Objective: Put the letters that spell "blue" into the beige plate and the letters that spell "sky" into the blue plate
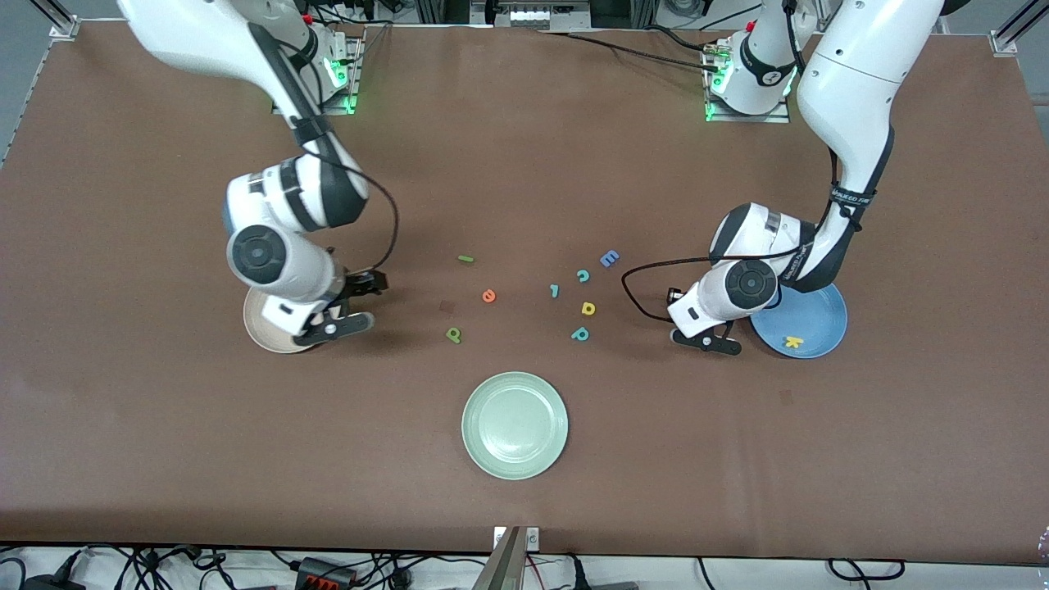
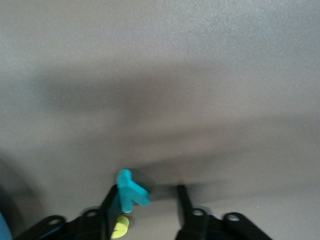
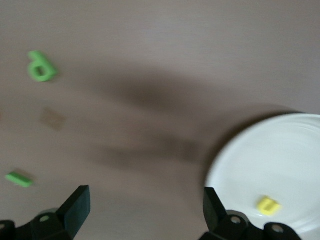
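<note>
Hovering low over the table (image 1: 123, 410) just beside the blue plate (image 1: 819, 315), the left gripper (image 2: 147, 197) has its jaws apart. The teal y (image 2: 131, 192) lies against one finger (image 2: 111, 210); the other finger stands clear of it, so nothing is clamped. A small yellow piece (image 2: 120, 227) shows by that same finger, but I cannot tell which letter it is. The yellow k (image 1: 792, 342) lies in the blue plate.

The right gripper (image 3: 145, 200) hangs over the rim of the beige plate (image 1: 262, 328), jaws wide and released, holding nothing. The yellow u (image 3: 268, 205) rests in that plate.

On the table between the arms lie the green l (image 1: 465, 259), the orange e (image 1: 489, 296) and the green b (image 1: 453, 334), the b nearest the front camera. Toward the left arm's end lie a blue m (image 1: 609, 259), a teal c (image 1: 583, 275) and a teal p (image 1: 580, 333). A green plate (image 1: 515, 424) sits nearer the camera.
</note>
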Robot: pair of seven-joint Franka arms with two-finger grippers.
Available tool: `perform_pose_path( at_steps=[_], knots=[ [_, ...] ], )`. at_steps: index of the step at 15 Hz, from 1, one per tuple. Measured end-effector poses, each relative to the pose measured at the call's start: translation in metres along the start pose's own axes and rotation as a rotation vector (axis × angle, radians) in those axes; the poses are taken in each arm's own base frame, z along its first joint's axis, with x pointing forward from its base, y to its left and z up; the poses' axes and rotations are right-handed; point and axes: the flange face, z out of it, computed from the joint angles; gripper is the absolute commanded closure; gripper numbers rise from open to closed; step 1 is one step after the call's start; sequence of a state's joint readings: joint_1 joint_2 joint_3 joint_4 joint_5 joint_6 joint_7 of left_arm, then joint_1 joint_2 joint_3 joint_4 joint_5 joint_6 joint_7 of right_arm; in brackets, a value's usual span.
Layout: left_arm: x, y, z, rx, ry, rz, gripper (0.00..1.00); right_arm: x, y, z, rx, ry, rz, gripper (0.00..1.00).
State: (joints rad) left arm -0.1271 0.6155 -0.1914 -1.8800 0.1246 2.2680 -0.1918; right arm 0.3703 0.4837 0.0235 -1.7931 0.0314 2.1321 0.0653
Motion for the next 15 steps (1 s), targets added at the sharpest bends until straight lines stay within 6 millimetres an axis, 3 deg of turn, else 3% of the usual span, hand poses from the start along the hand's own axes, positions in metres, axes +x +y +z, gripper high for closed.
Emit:
perform_pose_path(
  at_steps=[3, 8, 10, 13, 15],
  knots=[
    [0.000, -0.001, -0.001, 0.000, 0.002, 0.000, 0.93, -0.003, -0.041, 0.018, -0.010, -0.005, -0.041, 0.00],
    [0.002, -0.029, -0.006, -0.005, -0.009, -0.041, 0.93, -0.009, -0.080, 0.039, -0.018, 0.000, -0.034, 0.00],
    [0.004, -0.036, -0.027, 0.008, -0.053, -0.053, 0.93, -0.010, -0.086, 0.040, -0.019, 0.002, -0.036, 0.00],
    [0.007, -0.046, -0.076, 0.031, -0.104, -0.071, 0.91, -0.010, -0.085, 0.040, -0.020, 0.002, -0.034, 0.00],
    [0.005, -0.061, -0.081, 0.034, -0.126, -0.094, 0.92, -0.010, -0.085, 0.040, -0.020, 0.002, -0.033, 0.00]
  ],
)
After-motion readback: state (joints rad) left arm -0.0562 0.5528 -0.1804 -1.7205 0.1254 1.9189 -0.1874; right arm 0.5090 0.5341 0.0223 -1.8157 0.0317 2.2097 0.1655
